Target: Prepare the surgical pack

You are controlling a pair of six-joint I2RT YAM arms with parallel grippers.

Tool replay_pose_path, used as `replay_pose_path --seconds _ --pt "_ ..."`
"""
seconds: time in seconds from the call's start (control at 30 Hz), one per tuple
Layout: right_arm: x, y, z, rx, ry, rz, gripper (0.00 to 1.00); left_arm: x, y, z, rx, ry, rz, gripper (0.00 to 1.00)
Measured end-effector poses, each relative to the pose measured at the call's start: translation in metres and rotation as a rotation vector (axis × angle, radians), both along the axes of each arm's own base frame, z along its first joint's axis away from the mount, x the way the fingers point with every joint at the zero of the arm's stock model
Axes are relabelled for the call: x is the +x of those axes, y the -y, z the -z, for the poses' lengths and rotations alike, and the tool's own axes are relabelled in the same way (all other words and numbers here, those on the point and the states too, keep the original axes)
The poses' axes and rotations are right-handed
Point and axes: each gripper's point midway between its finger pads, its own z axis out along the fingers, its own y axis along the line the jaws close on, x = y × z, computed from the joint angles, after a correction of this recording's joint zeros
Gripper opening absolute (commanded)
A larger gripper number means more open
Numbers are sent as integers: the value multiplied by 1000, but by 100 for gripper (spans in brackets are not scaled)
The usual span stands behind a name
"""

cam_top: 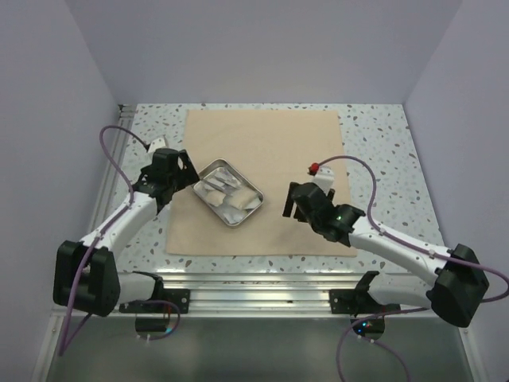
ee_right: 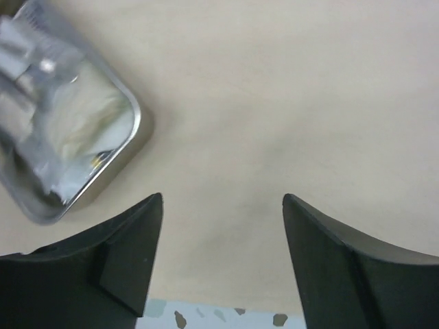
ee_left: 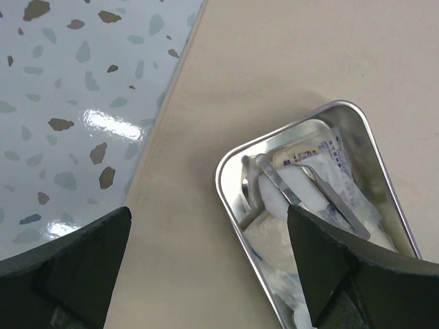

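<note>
Nearest the overhead camera, two arms reach from the front edge of the speckled white table (cam_top: 382, 135) over the large tan square cloth wrap (cam_top: 270, 143), which lies spread flat. On it, left of centre, a small rectangular steel tray (cam_top: 243, 177) of white packets (cam_top: 231, 200) sits diagonally between the left gripper (cam_top: 184, 185) and right gripper (cam_top: 294, 205).

From the left wrist, the fingers are wide apart and empty near the cloth's edge, and slim metal tweezers (ee_left: 309, 192) lie across the packets.

From the right wrist, the fingers are spread over bare cloth, with the tray at upper left.

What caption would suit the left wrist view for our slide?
Open left gripper hovers over steel tray of white packets and tweezers on tan cloth.
</note>
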Motion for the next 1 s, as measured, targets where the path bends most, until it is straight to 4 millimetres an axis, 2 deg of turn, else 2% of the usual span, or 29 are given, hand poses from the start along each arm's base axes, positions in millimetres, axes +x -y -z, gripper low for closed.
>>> replay_pose_path --seconds 0.03,0.13,0.23,0.37,0.43,0.53,0.6,0.67,0.7,0.77,0.8,0.9,0.93,1.0 --pt "-2 17 4 12 -11 84 96 6 1 8 -3 -17 -5 100" --pt "-20 56 28 -20 -78 277 99 25 -3 27 -2 -63 -30 100" --pt "-35 83 47 -52 -145 407 99 47 -8 33 0 -68 -54 100" --pt "-35 104 58 -43 -196 542 99 78 -21 27 6 -44 -84 100" --pt "-35 108 67 -45 -234 579 96 91 -30 24 11 -31 -103 100" --pt "-37 110 85 -58 -299 603 89 98 -47 24 12 -27 -132 100" --pt "-39 111 98 -73 -351 615 79 98 -56 26 14 -32 -145 100" --pt "-43 112 110 -89 -399 626 75 98 -63 28 21 -38 -153 100" --pt "-44 113 115 -96 -417 634 65 98 -65 28 23 -40 -153 100" --pt "-39 111 116 -73 -418 641 56 98 -67 29 26 -41 -155 100" --pt "-39 112 117 -70 -422 648 40 99 -67 28 26 -40 -155 100" --pt "-31 118 118 -41 -429 678 17 103 -67 25 34 -33 -145 100" --pt "-27 120 118 -22 -433 692 3 106 -67 25 35 -30 -142 100" --pt "-18 125 118 27 -442 719 0 112 -66 26 37 -30 -134 100"
